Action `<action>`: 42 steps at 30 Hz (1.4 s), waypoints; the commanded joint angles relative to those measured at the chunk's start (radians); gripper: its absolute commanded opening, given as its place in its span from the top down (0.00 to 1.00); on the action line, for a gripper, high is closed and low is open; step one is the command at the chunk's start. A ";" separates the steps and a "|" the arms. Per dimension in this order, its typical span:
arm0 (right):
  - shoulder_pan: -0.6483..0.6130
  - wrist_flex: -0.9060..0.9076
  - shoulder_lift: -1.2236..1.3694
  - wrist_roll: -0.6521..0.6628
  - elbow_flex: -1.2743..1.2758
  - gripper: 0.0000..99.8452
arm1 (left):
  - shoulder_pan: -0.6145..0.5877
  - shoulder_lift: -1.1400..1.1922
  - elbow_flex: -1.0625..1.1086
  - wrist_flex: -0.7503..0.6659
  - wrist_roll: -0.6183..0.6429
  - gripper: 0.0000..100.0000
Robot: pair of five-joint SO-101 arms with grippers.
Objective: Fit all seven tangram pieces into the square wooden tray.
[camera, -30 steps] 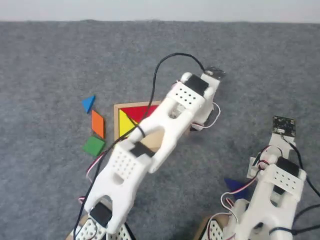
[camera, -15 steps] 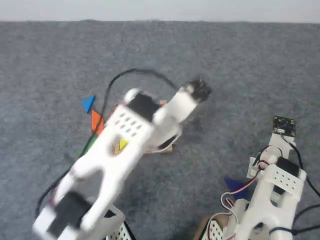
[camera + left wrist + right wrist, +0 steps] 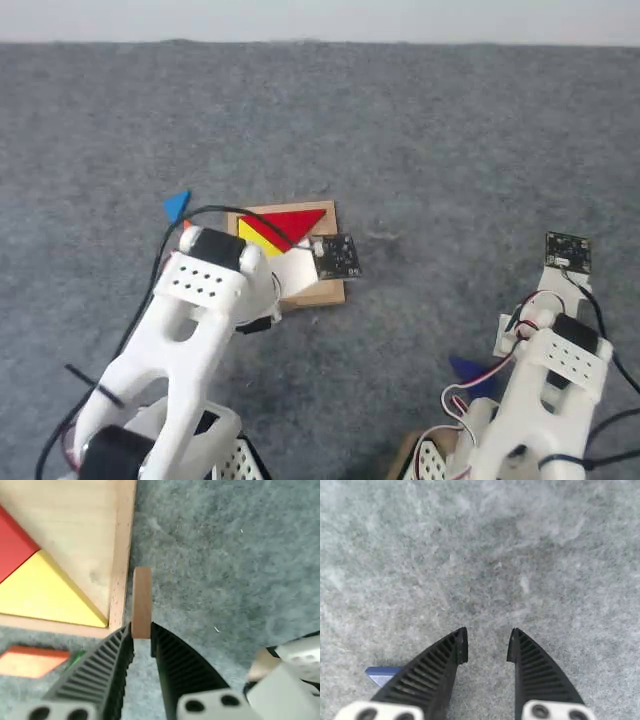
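Note:
The square wooden tray (image 3: 318, 292) lies mid-table with a red triangle (image 3: 293, 222) and a yellow triangle (image 3: 256, 236) inside it. In the left wrist view my left gripper (image 3: 141, 631) is shut on a thin brown piece (image 3: 141, 600) held edge-on, just outside the tray's rim (image 3: 123, 550). That view also has the red triangle (image 3: 12, 545), the yellow triangle (image 3: 45, 597), an orange parallelogram (image 3: 32, 660) and a sliver of a green piece (image 3: 76, 657) on the carpet. My right gripper (image 3: 485, 647) hangs open over bare carpet, with a dark blue piece (image 3: 382, 674) beside one finger.
A light blue triangle (image 3: 177, 206) lies on the carpet left of the tray, with the orange parallelogram (image 3: 186, 228) partly under the left arm (image 3: 195, 310). The dark blue piece (image 3: 465, 368) sits by the right arm (image 3: 555, 365). Grey carpet covers the table.
The left arm has swung back from the tray's far right side to its near left, uncovering the tray. The right arm has not moved.

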 commanded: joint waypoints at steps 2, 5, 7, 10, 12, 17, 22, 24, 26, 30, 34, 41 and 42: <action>-0.005 -0.013 -0.005 0.017 -0.029 0.87 | -0.009 -0.038 0.056 -0.167 -0.021 0.96; -0.004 -0.013 -0.005 0.017 -0.029 0.87 | -0.012 -0.038 0.094 -0.253 -0.021 0.96; -0.005 -0.013 -0.005 0.017 -0.029 0.87 | -0.011 -0.038 0.113 -0.293 -0.035 0.96; -0.005 -0.013 -0.005 0.018 -0.029 0.87 | -0.012 -0.038 0.127 -0.324 -0.132 0.96; -0.005 -0.013 -0.005 0.020 -0.029 0.87 | -0.028 -0.038 0.131 -0.328 -0.176 0.96; -0.005 -0.013 -0.005 0.021 -0.029 0.87 | -0.080 -0.037 0.136 -0.328 -0.262 0.96; -0.005 -0.013 -0.005 0.023 -0.029 0.87 | -0.075 0.063 0.134 -0.394 -0.269 0.96; -0.005 -0.013 -0.005 0.023 -0.029 0.87 | -0.075 0.137 0.117 -0.408 -0.267 0.96; -0.005 -0.013 -0.005 0.023 -0.029 0.87 | -0.077 0.210 0.079 -0.390 -0.264 0.96; -0.005 -0.013 -0.005 0.023 -0.029 0.87 | -0.077 0.305 -0.042 -0.245 -0.264 0.96; -0.005 -0.013 -0.005 0.023 -0.029 0.87 | -0.081 0.359 -0.110 -0.209 -0.264 0.96; -0.007 -0.013 -0.005 0.025 -0.029 0.87 | -0.083 0.433 -0.194 -0.210 -0.218 0.96; -0.007 -0.013 -0.005 0.025 -0.029 0.87 | -0.083 0.443 -0.211 -0.216 -0.192 0.96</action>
